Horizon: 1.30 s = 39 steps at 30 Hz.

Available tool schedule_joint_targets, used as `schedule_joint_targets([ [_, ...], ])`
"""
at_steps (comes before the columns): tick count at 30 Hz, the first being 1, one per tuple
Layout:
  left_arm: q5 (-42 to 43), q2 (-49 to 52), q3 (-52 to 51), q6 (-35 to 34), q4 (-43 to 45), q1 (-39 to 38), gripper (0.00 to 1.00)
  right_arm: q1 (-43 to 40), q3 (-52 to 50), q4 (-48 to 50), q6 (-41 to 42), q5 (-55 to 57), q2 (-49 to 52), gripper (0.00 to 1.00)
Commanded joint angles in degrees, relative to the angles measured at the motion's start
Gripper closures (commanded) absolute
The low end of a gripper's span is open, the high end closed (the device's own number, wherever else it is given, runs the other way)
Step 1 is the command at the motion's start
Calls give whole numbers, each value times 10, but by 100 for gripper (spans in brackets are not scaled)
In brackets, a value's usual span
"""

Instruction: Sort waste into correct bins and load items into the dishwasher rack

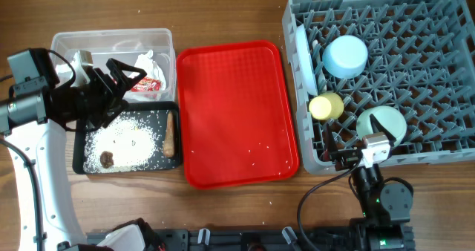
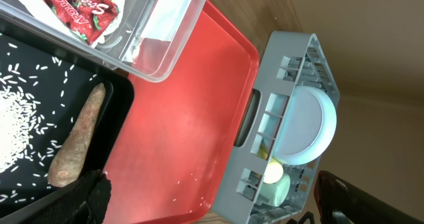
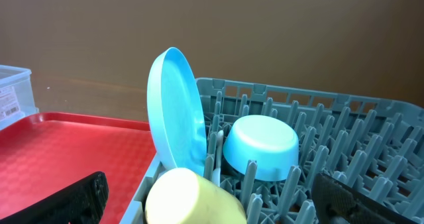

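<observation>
Both pairs of fingers stand wide apart and hold nothing. The left fingers (image 2: 83, 201) hang over the seam between the tub (image 1: 111, 39) and the black tray (image 1: 78, 158). Just behind their tips, in the tub, lie the wrapper (image 1: 146, 85) and tissue (image 1: 148, 62). Beneath them, in the black tray, are the rice (image 1: 126, 139), a dark bit (image 1: 108, 159) and the brown stick (image 1: 170, 132).

The right fingers (image 3: 76, 199) sit at the near edge of the rack (image 1: 445, 132), pointing into it. The yellow cup (image 1: 325, 106) is right in front of them, the plate (image 3: 173, 111) stands on edge ahead to one side, and the blue cup (image 1: 345, 56) lies farther in. The bowl (image 1: 393, 128) is close beside them.

As I judge it, sorting and loading are all but done. Only a few stray grains (image 1: 252, 151) show on the red tray (image 1: 237, 73), between the two arms. They are too small to pinch, so the next move would call for sweeping them or tipping that tray towards the black one, or else simply drawing both arms back.
</observation>
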Motion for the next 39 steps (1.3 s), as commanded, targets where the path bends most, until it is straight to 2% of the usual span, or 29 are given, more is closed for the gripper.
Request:
schedule_joint_targets([
  [1, 1, -7, 6, 7, 1, 4, 0, -2, -1, 2, -7, -7, -7, 0],
  [24, 1, -21, 6, 7, 2, 3, 0, -2, -1, 2, -7, -7, -7, 0],
  [28, 1, -91, 6, 7, 1, -4, 0, -2, -1, 2, -7, -7, -7, 0],
  [30, -21, -143, -1, 7, -1, -34, 0, -2, -1, 2, -7, -7, -7, 0],
  [33, -54, -244, -45, 7, 0, -99, 0, -2, -1, 2, -7, -7, -7, 0],
  [39, -54, -437, -180, 7, 0, -135, 0, -2, -1, 2, -7, -7, -7, 0],
])
